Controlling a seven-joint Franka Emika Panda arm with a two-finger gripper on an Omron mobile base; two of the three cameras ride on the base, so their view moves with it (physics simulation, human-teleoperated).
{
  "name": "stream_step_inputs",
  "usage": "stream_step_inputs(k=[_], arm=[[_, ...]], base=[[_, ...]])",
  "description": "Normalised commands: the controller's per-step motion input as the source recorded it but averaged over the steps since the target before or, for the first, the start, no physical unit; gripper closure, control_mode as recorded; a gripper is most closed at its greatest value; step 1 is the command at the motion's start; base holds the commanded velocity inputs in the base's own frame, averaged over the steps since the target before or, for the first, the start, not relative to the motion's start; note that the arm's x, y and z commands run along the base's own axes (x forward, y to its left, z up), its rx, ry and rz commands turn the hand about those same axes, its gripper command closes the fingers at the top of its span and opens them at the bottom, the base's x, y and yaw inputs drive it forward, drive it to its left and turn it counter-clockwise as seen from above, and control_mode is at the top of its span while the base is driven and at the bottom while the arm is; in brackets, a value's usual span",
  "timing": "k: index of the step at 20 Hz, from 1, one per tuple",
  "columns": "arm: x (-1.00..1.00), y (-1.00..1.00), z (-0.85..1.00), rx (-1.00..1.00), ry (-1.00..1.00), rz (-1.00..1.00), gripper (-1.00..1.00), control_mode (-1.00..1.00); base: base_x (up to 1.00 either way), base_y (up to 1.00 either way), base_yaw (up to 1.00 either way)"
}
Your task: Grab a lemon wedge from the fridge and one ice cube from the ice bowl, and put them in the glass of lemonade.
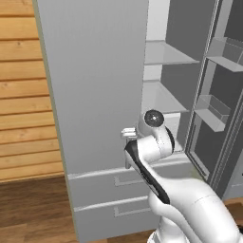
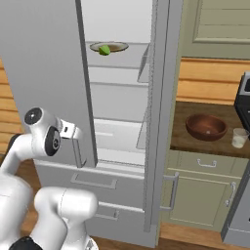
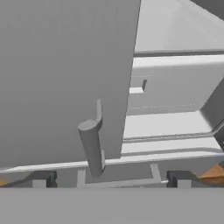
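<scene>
Fridge (image 2: 49, 73) handle (image 3: 91, 146) between wide-open fingers (image 3: 43, 178)

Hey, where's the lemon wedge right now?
In the right base view, the lemon wedge sits on a pale plate on an upper shelf inside the open fridge, above and to the right of the gripper.

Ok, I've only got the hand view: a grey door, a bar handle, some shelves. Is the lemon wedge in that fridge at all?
Observer: Yes. The lemon wedge lies on a pale plate on an upper shelf.
Operator: And the bowl and glass?
Observer: The ice bowl stands on the counter right of the fridge, with the glass of lemonade beside it.
Operator: The right door?
Observer: Swung wide open, door bins showing.
</scene>
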Motion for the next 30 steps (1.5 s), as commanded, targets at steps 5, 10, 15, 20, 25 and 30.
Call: stream_step_inputs(k=[5,10,15,20,25,30], arm=[[0.40,0.47,-0.08,0.00,0.08,0.16,-1.00,-1.00],[0.10,0.04,-0.37,-0.02,0.14,0.08,-1.00,-1.00],[0.09,0.00,-0.34,-0.03,0.00,0.00,-1.00,-1.00],[0.33,0.00,-0.45,-0.02,0.00,0.00,-1.00,-1.00],[0.46,0.00,-0.31,-0.01,0.00,0.00,-1.00,-1.00],[0.31,0.00,-0.14,-0.01,0.00,0.00,-1.00,-1.00]], base=[[0.00,0.00,0.00],[0.00,0.00,0.00],[0.00,0.00,0.00],[0.00,0.00,0.00],[0.00,0.00,0.00],[0.00,0.00,0.00]])
